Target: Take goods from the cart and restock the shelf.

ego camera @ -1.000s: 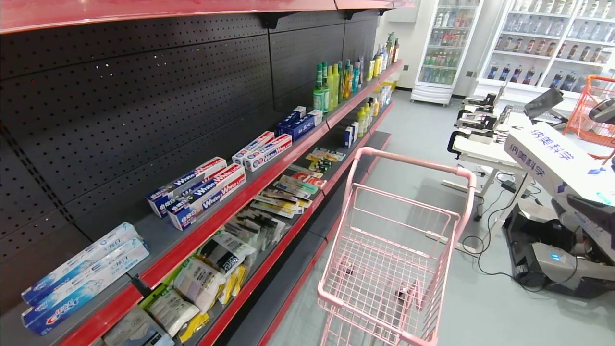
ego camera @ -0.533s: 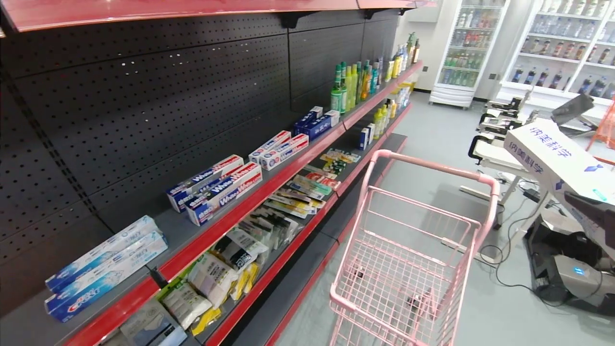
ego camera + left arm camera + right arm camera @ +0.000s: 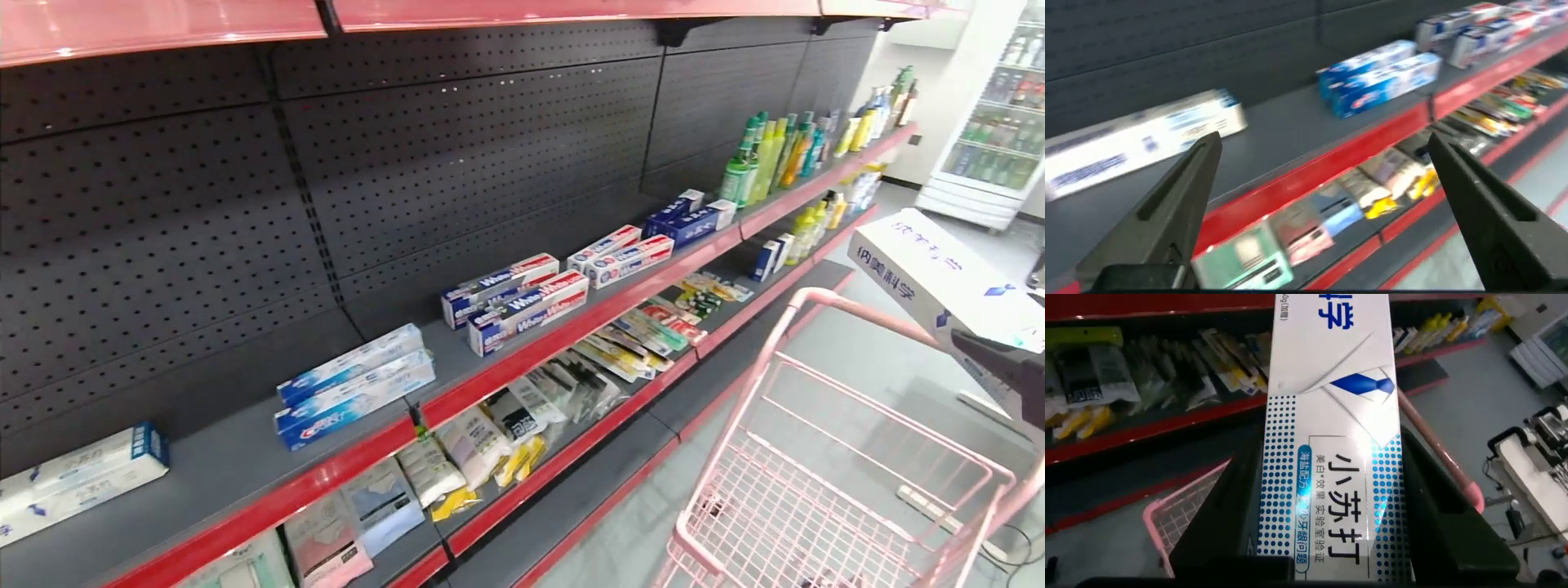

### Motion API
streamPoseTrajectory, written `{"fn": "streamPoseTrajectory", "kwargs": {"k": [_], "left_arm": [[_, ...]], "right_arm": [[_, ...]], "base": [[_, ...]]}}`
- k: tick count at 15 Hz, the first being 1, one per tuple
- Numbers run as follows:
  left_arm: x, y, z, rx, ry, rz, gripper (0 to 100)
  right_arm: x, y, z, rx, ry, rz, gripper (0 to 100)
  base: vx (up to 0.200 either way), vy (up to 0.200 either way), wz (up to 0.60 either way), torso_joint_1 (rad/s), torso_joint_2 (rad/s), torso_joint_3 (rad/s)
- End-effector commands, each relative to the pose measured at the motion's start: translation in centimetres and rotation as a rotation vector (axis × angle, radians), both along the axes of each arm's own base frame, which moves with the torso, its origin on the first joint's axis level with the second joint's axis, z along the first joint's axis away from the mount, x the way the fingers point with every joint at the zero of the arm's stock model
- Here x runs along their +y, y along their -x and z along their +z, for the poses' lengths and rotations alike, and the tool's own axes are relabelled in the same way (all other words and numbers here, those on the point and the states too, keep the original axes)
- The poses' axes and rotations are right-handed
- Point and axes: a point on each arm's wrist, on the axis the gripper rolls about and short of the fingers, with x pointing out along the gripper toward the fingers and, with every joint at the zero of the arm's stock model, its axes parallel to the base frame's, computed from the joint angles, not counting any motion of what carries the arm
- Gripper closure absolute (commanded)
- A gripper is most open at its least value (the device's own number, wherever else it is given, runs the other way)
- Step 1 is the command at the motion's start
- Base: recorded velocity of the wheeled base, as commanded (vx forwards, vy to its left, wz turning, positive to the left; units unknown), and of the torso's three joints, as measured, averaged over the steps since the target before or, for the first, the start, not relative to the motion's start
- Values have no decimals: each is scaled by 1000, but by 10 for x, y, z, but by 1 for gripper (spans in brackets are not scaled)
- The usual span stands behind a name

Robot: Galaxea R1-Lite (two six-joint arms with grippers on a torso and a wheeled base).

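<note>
A white toothpaste box [image 3: 931, 273] hangs above the handle of the pink cart [image 3: 816, 294]; boxed toothpaste [image 3: 522, 298] lines the shelf [image 3: 571, 331] along its red front edge, bottles [image 3: 767, 151] at its far end.

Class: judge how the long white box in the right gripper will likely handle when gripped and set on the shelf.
The white box looks like stiff cardboard, so it will probably hold its shape in the right gripper. Its glossy face may be slippery. Long with flat sides, it should lie steady on the shelf, not roll.
</note>
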Motion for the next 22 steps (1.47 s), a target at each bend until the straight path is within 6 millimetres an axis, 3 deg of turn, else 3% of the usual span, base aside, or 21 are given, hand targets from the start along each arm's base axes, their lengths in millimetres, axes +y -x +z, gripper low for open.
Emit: {"fn": "streamPoseTrajectory", "kwargs": {"k": [1,12,18,22], "left_arm": [[0,0,0,1,0,1,0],[0,0,0,-1,0,1,0],[0,0,0,3,-1,-2,0],[0,0,0,1,-8,-5,0]], "right_arm": [[0,-1,-2,10,0,1,100],[0,-1,-10,40,0,0,100],[2,9,-13,27,-67,75,100],[8,25,-21,29,-212,201,100]], "base": [[0,0,600,2,2,2],[0,0,600,2,3,2],[0,0,0,0,0,0],[0,0,0,0,0,0]]}}
